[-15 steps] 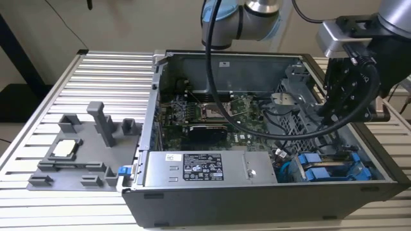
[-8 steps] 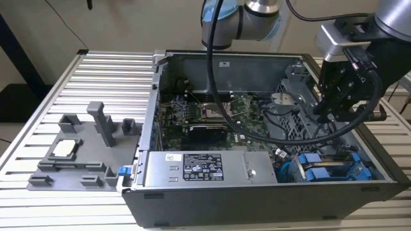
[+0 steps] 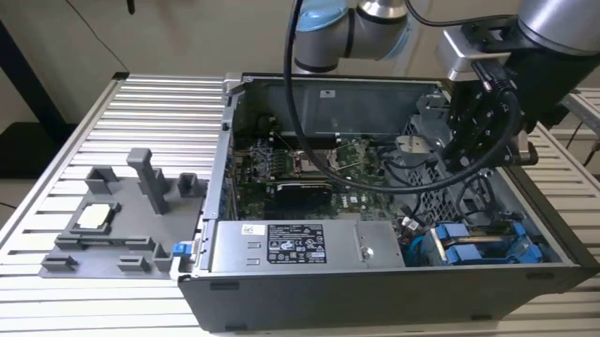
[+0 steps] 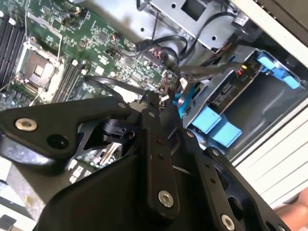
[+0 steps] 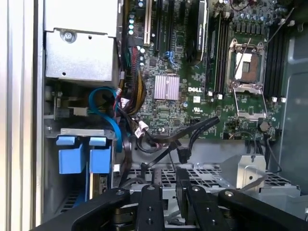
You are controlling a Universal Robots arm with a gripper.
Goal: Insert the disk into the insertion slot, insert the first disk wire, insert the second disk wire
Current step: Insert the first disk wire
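Slatted bench (image 3: 140, 98), open PC case (image 3: 375, 295). Disk (image 3: 487, 246) sits in insertion slot (image 5: 82, 131), exterior view's lower right. Gripper (image 5: 169, 174) hangs above; it's part open.

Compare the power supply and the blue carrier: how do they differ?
The power supply is a silver metal box with a pale label; the blue carrier is bright plastic with no label showing. The power supply is the larger; the carrier sits beside it, toward the exterior view's right. Both lie inside the open case, along its near wall.
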